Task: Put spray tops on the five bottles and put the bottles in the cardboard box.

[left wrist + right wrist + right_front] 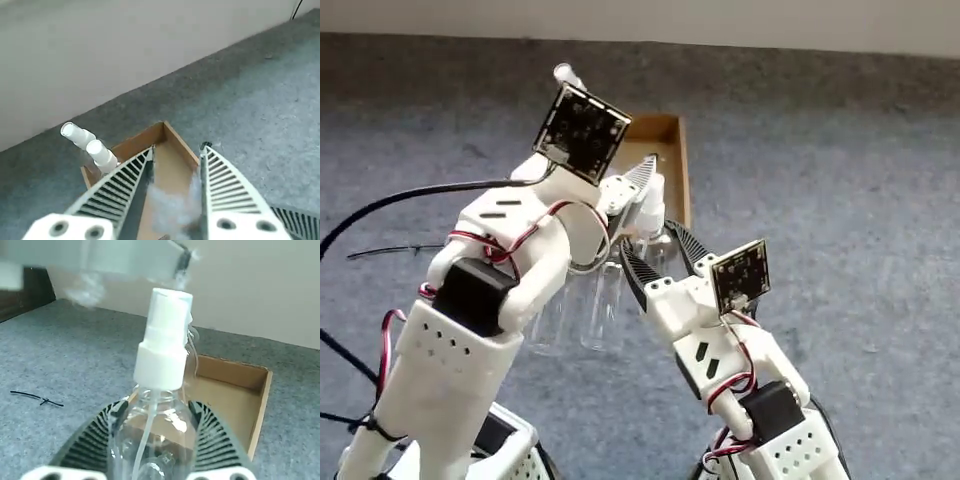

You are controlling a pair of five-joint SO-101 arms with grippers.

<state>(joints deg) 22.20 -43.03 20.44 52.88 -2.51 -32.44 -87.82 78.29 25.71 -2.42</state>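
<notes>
My right gripper (pixel 652 246) (pixel 159 411) is shut on a clear bottle (pixel 152 440) (pixel 658 240), held upright just in front of the cardboard box (pixel 672 135) (pixel 235 390) (pixel 135 142). A white spray top (pixel 162 340) (pixel 650 208) sits on the bottle's neck, its tube hanging inside. My left gripper (pixel 177 149) (pixel 648 180) hovers part shut just above that top, which shows as a white blur between its fingers (pixel 125 257). Two white spray tops (pixel 87 142) stick up past the box's far corner. One of them (pixel 565 73) peeks out behind the left arm's camera board.
Clear bottles (pixel 582 305) stand on the grey carpet, partly hidden under the left arm. A black cable tie (pixel 37 398) (pixel 390 250) lies on the carpet to the left. A pale wall runs behind the box. Open carpet lies to the right of the box.
</notes>
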